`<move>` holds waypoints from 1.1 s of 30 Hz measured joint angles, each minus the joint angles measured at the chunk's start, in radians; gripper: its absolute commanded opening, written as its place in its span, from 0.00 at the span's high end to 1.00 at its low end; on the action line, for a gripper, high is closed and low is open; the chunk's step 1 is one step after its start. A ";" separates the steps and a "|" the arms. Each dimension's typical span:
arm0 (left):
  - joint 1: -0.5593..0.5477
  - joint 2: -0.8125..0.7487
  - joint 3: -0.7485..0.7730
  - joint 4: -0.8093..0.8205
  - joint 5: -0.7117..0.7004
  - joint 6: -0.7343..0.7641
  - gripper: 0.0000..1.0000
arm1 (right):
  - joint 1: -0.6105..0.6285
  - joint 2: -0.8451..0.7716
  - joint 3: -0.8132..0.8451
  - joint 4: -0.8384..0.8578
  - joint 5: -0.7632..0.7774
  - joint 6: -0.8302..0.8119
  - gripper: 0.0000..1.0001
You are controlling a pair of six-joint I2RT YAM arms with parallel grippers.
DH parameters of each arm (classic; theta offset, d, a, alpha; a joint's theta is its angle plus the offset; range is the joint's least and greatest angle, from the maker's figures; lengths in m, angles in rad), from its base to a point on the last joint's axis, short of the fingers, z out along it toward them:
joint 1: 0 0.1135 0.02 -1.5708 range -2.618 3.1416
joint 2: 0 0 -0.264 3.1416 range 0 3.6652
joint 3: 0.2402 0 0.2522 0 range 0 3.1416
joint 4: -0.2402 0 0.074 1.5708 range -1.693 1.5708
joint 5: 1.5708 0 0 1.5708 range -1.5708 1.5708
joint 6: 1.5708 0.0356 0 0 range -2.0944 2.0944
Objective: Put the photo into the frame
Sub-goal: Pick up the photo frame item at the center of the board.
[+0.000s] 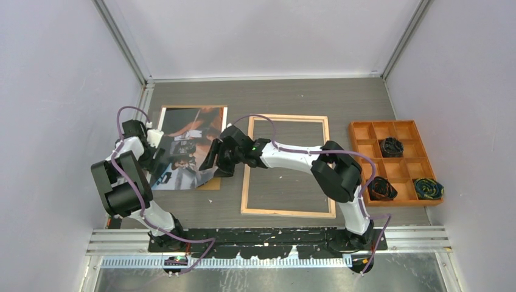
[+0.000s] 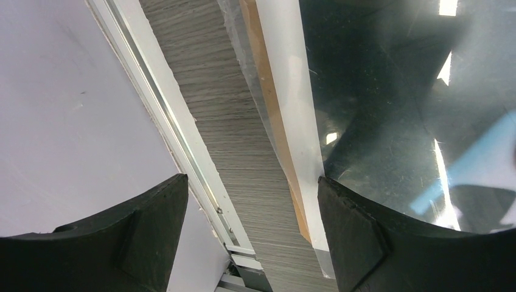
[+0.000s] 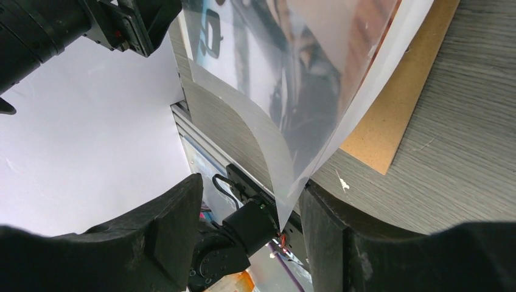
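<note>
The photo [image 1: 188, 146] lies at the left of the table on a brown backing board [image 1: 211, 184]. The frame [image 1: 246, 176] lies wood side up in the middle. My left gripper [image 1: 155, 143] is open at the photo's left edge. In the left wrist view [image 2: 249, 231] one finger [image 2: 377, 243] is over the photo's glossy surface [image 2: 389, 109]. My right gripper [image 1: 210, 159] is open at the photo's near right corner. In the right wrist view [image 3: 249, 231] that corner of the photo [image 3: 292, 91] curls up off the board [image 3: 389, 128] and hangs between my fingers, close to one finger [image 3: 347, 243].
An orange compartment tray [image 1: 365, 131] with dark bundles stands at the right. The enclosure's left wall [image 1: 55, 121] and its metal rail [image 2: 182, 140] run close to the left gripper. The right arm reaches across the frame.
</note>
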 measured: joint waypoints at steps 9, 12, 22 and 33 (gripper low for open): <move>-0.005 -0.002 -0.003 0.002 -0.002 0.006 0.19 | -0.007 0.000 -0.012 0.011 -0.013 0.005 0.38; -0.008 -0.006 -0.008 0.008 -0.004 0.012 0.20 | -0.007 0.000 -0.013 0.029 -0.027 0.021 0.38; -0.011 -0.007 -0.010 0.010 -0.009 0.015 0.19 | -0.008 0.000 -0.018 0.044 -0.034 0.031 0.67; -0.011 -0.003 0.010 -0.017 -0.002 0.013 0.01 | -0.008 -0.003 -0.054 0.007 -0.005 -0.007 0.99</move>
